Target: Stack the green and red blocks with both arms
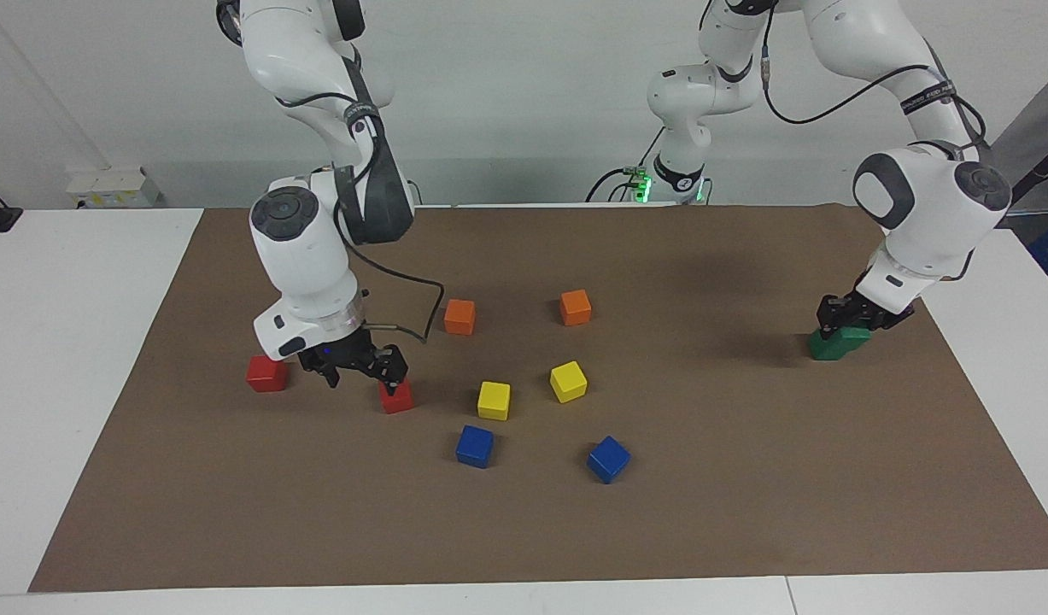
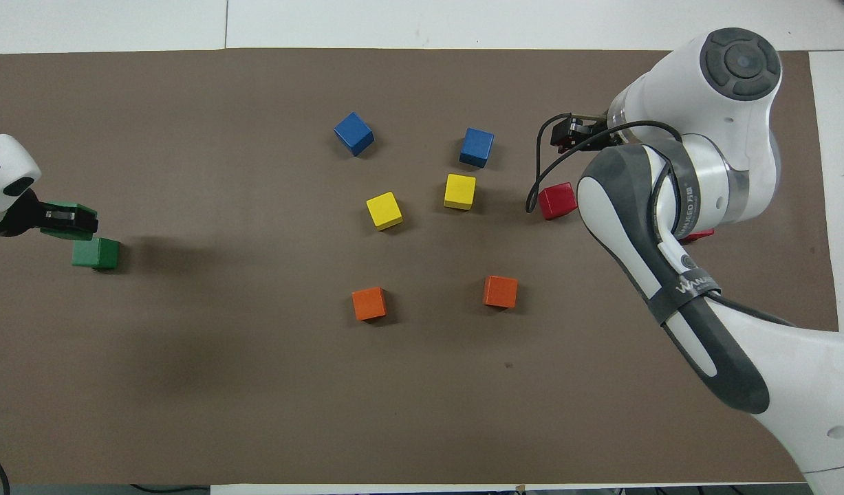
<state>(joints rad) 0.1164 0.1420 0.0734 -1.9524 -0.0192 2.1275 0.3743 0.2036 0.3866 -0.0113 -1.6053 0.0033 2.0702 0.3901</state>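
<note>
My left gripper is shut on a dark green block at the left arm's end of the mat. It holds the block well above the second green block, offset from it and not squarely on top. In the overhead view the gripper and its block sit just past the free green block. My right gripper is open and empty, above and between two red blocks. One fingertip is higher than the top of the red block. The other red block is mostly hidden by the arm in the overhead view.
Two orange cubes, two yellow cubes and two blue cubes lie spread over the middle of the brown mat.
</note>
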